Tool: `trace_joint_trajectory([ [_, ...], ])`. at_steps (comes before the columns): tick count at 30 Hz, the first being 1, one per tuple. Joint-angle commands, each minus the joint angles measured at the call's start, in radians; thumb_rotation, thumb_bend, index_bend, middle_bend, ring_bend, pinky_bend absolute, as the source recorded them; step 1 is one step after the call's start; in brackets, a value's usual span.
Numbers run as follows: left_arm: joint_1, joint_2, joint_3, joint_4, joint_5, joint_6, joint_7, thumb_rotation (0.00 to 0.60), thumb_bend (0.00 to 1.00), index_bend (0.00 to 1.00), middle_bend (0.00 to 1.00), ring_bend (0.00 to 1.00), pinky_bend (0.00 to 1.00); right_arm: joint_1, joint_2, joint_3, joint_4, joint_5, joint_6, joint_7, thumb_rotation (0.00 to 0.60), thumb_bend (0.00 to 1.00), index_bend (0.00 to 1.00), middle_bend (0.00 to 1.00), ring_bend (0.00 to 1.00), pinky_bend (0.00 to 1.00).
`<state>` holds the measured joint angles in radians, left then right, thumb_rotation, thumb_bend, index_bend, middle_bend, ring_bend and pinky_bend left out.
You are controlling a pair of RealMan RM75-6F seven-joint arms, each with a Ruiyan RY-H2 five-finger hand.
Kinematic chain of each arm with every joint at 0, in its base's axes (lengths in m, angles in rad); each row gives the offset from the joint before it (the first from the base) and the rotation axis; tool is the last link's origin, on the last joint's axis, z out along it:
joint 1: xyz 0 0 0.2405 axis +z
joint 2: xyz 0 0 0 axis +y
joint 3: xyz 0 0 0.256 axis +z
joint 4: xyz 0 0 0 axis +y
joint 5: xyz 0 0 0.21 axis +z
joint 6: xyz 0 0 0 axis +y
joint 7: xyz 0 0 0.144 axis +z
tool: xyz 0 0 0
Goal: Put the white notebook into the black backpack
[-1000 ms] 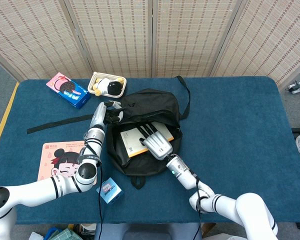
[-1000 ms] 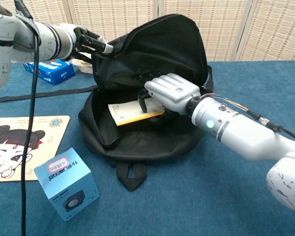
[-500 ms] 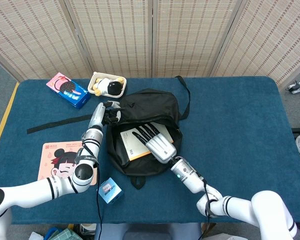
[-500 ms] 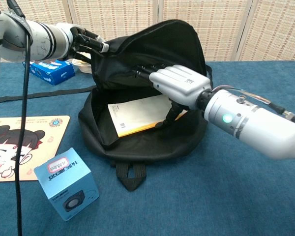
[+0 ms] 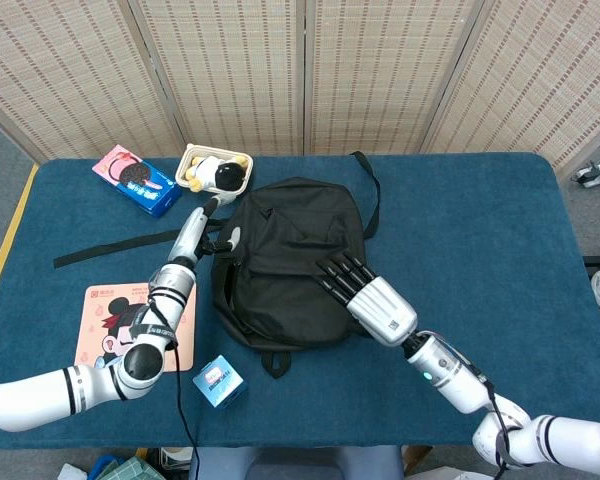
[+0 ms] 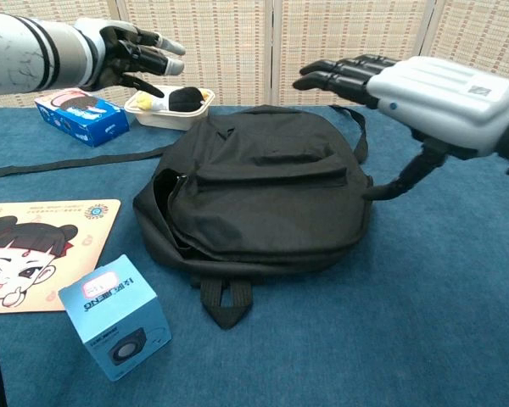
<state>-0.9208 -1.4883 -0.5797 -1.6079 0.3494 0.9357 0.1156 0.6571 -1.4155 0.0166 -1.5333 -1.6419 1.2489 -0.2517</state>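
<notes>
1. Hovering above the right side of the black backpack [image 6: 263,199]: right hand [image 6: 424,93], fingers [image 6: 339,72] stretched out and apart, holding nothing, thumb hanging down toward the bag's right edge.
2. Raised at far left in the chest view: left hand [image 6: 131,55], fingers spread, holding nothing, clear of the backpack and just in front of the small tray [image 6: 170,106].
3. Lying flat at the table's middle: black backpack, flap down over the opening, one strap trailing toward the far right, a loop at the near edge.
4. White notebook: nowhere visible in either view; cannot tell its place from outside the closed bag.
5. Resting in the small tray beyond the backpack: a black-and-white plush item, too small to identify.
6. Left of the tray: blue snack box [image 6: 76,117].
7. Near left: cartoon mat [image 6: 34,254], with a blue carton [image 6: 114,318] just beside it.
8. Underlying everything: blue table cover [image 6: 390,322].
</notes>
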Motion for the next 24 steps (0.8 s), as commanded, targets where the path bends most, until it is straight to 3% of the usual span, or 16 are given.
trace_joint_trajectory([
  [1,0.039,0.047,0.034,-0.036,0.08,0.013,-0.007,0.6,0.46,0.18,0.12,0.06,0.17,-0.047,0.067,-0.014,-0.048,0.003,0.039,0.012,0.6,0.04,0.0,0.0,0.0,0.0],
  [8,0.145,0.156,0.118,-0.078,0.297,0.052,-0.033,0.6,0.44,0.19,0.12,0.06,0.16,-0.122,0.194,-0.017,-0.107,0.044,0.089,0.06,0.6,0.21,0.01,0.03,0.0,0.01],
  [13,0.231,0.238,0.198,-0.104,0.472,0.088,-0.052,0.6,0.44,0.19,0.12,0.06,0.16,-0.174,0.275,-0.023,-0.132,0.083,0.105,0.149,0.6,0.34,0.12,0.12,0.03,0.13],
  [17,0.307,0.296,0.263,-0.121,0.601,0.146,-0.071,0.6,0.44,0.2,0.12,0.06,0.16,-0.209,0.342,-0.036,-0.135,0.105,0.099,0.231,0.6,0.38,0.18,0.2,0.1,0.19],
  [24,0.423,0.342,0.352,-0.122,0.764,0.279,-0.094,0.6,0.44,0.21,0.12,0.06,0.16,-0.271,0.394,-0.045,-0.113,0.123,0.116,0.313,0.6,0.39,0.19,0.22,0.12,0.2],
])
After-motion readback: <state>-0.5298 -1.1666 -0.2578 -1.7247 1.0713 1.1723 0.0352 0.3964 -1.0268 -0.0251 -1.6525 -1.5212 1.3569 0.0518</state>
